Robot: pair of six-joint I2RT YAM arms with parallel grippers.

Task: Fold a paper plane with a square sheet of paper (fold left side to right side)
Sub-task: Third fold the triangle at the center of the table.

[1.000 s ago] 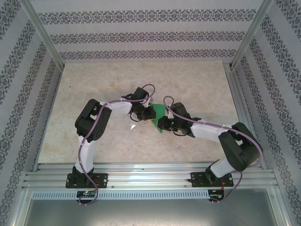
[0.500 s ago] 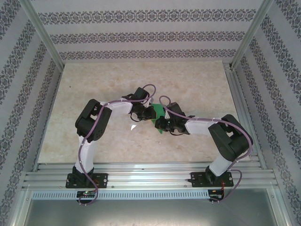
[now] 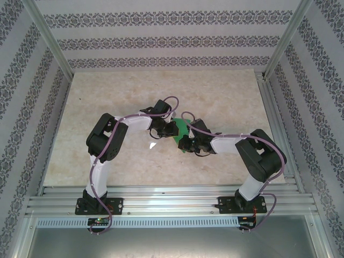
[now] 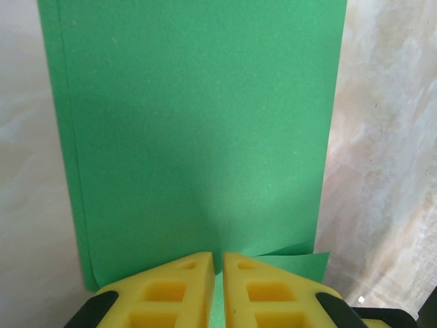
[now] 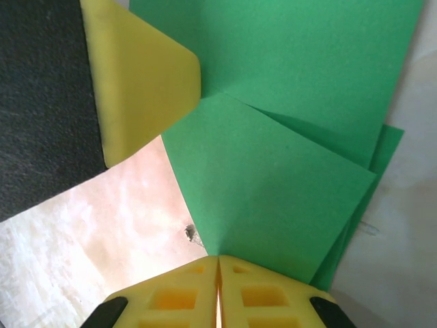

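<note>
Pinching folded-over flap of square sheet of paper [image 3: 181, 128] with right end effector [image 5: 218, 260], now shifted toward 9 o'clock | clamping sheet edge with left end effector [image 4: 218, 258], at table [image 3: 226, 97] centre | likely closing fold; crease pending

L arm [image 3: 131, 122], R arm [image 3: 228, 144] bent inward, wrists close; jaws pinched shut.
</note>
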